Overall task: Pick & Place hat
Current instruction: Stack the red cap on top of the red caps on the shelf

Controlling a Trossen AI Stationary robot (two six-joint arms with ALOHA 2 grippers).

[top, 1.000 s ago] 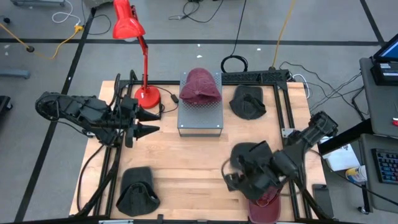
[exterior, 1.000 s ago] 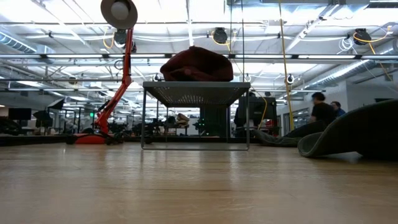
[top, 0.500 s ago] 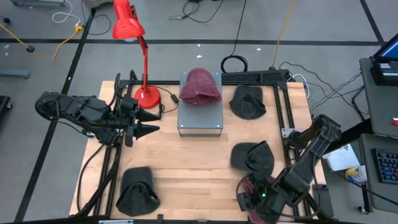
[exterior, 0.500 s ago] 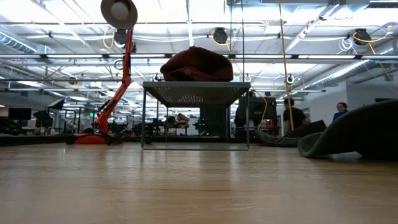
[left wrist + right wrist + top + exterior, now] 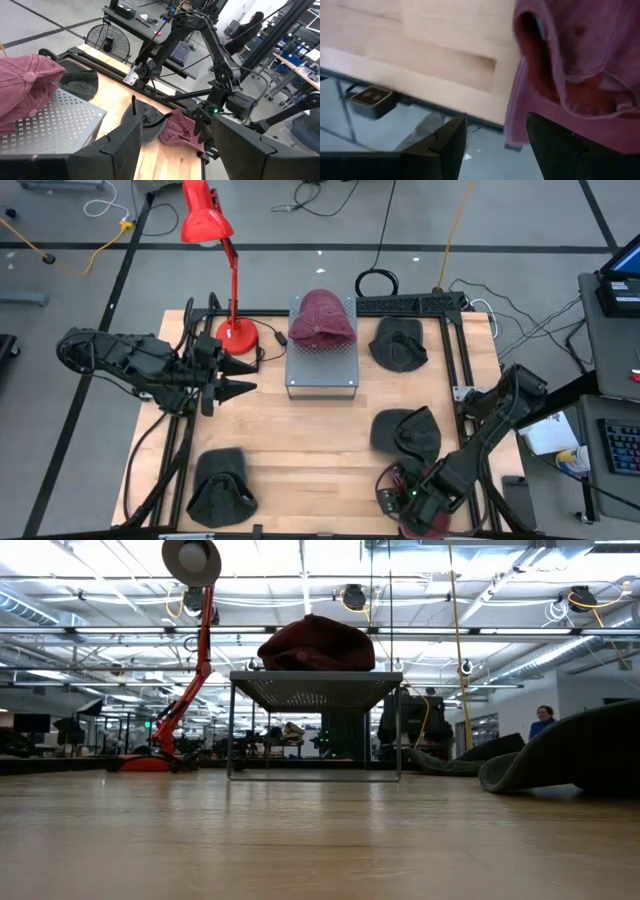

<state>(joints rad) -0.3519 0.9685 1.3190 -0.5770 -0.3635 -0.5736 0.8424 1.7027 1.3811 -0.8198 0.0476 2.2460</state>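
A maroon hat (image 5: 428, 523) lies at the table's near right corner, and its edge (image 5: 516, 120) reaches over the table's near edge. My right gripper (image 5: 398, 500) hangs open just above it, pointing steeply down, one finger (image 5: 442, 145) off the hat and the other (image 5: 570, 150) over it. A second maroon hat (image 5: 322, 318) rests on a grey perforated stand (image 5: 322, 370) at the far middle. My left gripper (image 5: 238, 383) waits open above the table's left side, pointing right.
Three dark hats lie on the table: far right (image 5: 398, 345), middle right (image 5: 405, 432) and near left (image 5: 220, 485). A red desk lamp (image 5: 215, 240) stands at the far left. A black frame borders the table. A person (image 5: 545, 720) shows in the room behind.
My right gripper has gone from above the middle-right dark hat toward the table's near edge and down, tipping more steeply, and now hangs over the near maroon hat. The dark hat it covered shows again. The left arm kept still.
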